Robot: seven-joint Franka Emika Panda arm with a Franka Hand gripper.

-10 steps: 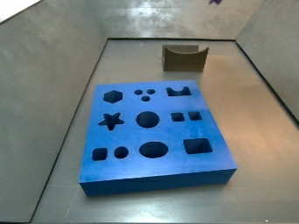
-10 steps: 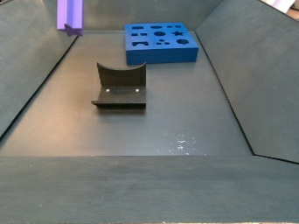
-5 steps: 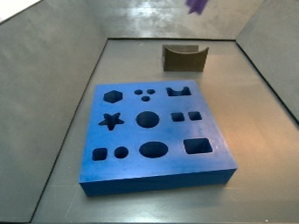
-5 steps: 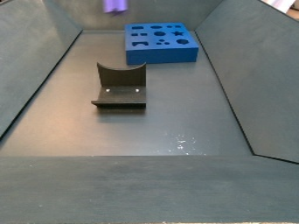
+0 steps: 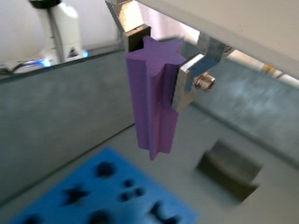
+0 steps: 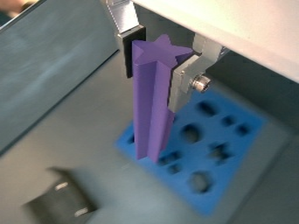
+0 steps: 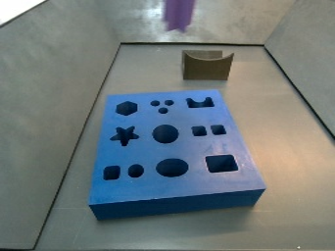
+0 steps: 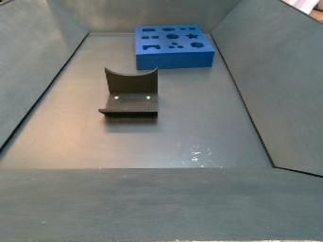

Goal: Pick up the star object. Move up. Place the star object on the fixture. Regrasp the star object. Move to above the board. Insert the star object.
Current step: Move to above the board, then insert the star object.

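My gripper (image 5: 162,54) is shut on the star object (image 5: 152,101), a long purple prism held upright by its upper end; both wrist views show it (image 6: 152,96) between the silver fingers (image 6: 187,77). It hangs high in the air. In a side view only the prism's lower end (image 7: 179,12) shows at the top edge, above and left of the fixture (image 7: 206,65). The blue board (image 7: 174,149) lies flat with its star-shaped hole (image 7: 124,135) at the left. The board (image 6: 211,144) lies below the prism in a wrist view. The gripper is out of view in both side views.
The fixture (image 8: 128,93) stands mid-floor in a side view, with the board (image 8: 173,46) behind it. Grey sloping walls (image 7: 59,59) enclose the floor. The fixture shows in both wrist views (image 5: 233,169) (image 6: 59,203).
The star object has moved left across the top of one side view, from the upper right to above the fixture's left. It has left the other side view altogether.
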